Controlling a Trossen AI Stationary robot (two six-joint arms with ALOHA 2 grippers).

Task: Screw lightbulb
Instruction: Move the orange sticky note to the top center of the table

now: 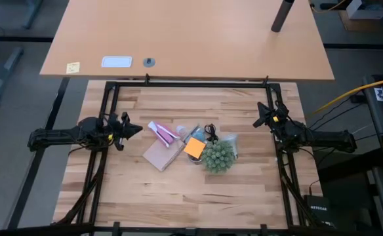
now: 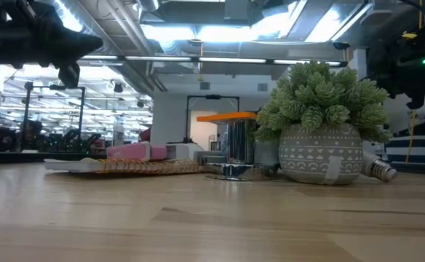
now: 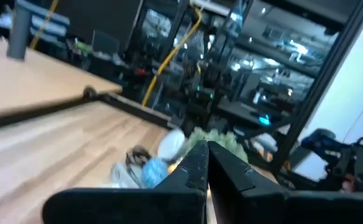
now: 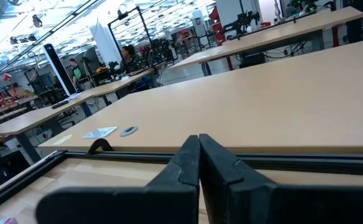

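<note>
Bulb (image 2: 376, 169) lying on its side on the butcher-block table (image 1: 178, 190), neck outward, touching the plant pot (image 2: 320, 153) on the side toward the right gripper (image 1: 260, 120). In the high view the bulb is mostly hidden by the spiky plant (image 1: 218, 157). Just beside the plant, toward the left gripper (image 1: 137, 129): shiny socket (image 2: 236, 154) with an orange pad (image 1: 194, 147) on top, black cord (image 1: 211, 133), a pink item (image 1: 162, 134) on a tan board (image 1: 161, 155). The cluster sits mid-table, between the two claws and apart from both.

Left gripper pinched shut, empty, off the table, pointing at the cluster. Right gripper also closed tight, holding nothing, aimed away toward the far desk (image 1: 191, 39).

Desk carries a yellow note (image 1: 73, 67), white card (image 1: 116, 62), small grey disc (image 1: 149, 62), dark cylinder (image 1: 281, 16). Black frame (image 1: 191, 84) edges the table. Room beyond: more long desks, racks, bright ceiling lights, a person (image 4: 130, 55) far off.
</note>
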